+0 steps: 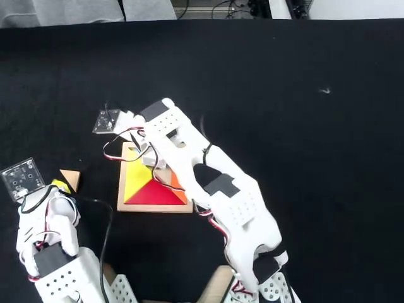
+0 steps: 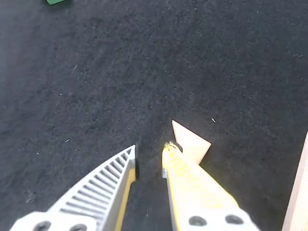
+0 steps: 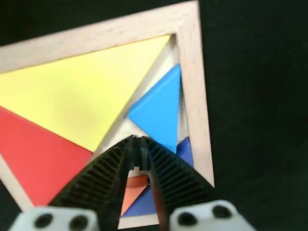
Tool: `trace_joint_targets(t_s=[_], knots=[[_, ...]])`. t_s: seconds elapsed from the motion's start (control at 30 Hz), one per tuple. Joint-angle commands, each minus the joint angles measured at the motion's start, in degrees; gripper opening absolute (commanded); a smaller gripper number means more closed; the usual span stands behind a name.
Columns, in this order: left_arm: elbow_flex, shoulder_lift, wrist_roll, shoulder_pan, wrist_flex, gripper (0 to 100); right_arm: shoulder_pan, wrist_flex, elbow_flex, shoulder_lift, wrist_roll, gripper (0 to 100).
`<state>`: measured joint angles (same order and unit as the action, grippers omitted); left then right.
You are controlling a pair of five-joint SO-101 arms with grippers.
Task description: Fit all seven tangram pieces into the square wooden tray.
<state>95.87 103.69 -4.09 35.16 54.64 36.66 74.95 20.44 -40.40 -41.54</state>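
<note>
The square wooden tray [image 1: 154,207] lies left of centre. It holds a yellow triangle [image 3: 82,103], a red triangle [image 3: 36,159], a light blue triangle [image 3: 161,110], a dark blue piece [image 3: 185,150] and an orange piece [image 3: 134,185]. My right gripper [image 3: 137,142] hovers over the tray's inside near the light blue triangle, shut with its tips together and nothing seen between them. A small wood-coloured triangle [image 2: 192,143] rests on the cloth left of the tray [image 2: 298,192]. My left gripper [image 2: 150,149] is open only a little; its yellow finger [image 2: 187,183] reaches that triangle's edge, which lies outside the jaws.
A green piece [image 2: 57,1] lies on the black cloth, far from the left gripper. The right arm [image 1: 214,189] stretches across the tray's right side. Bare black cloth covers the table's right and far parts.
</note>
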Motion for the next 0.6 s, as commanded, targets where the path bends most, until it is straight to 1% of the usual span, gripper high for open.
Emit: trace_joint_targets(t_s=[0.0, 0.27, 0.5, 0.57], knots=[[-0.4, 0.7, -0.1, -0.7, -0.8, 10, 1.7, -0.5, 3.7, 0.2, 0.6, 1.1], [-0.4, 0.7, -0.1, -0.7, -0.8, 10, 4.7, -1.3, 3.7, 0.1, 0.6, 1.1], [-0.4, 0.7, -0.1, -0.7, -0.9, 10, 3.5, -1.3, 3.8, 0.7, 0.6, 1.1], [-0.4, 0.7, -0.1, -0.7, -0.9, 10, 2.5, 0.7, 4.5, 2.5, 0.6, 1.1]])
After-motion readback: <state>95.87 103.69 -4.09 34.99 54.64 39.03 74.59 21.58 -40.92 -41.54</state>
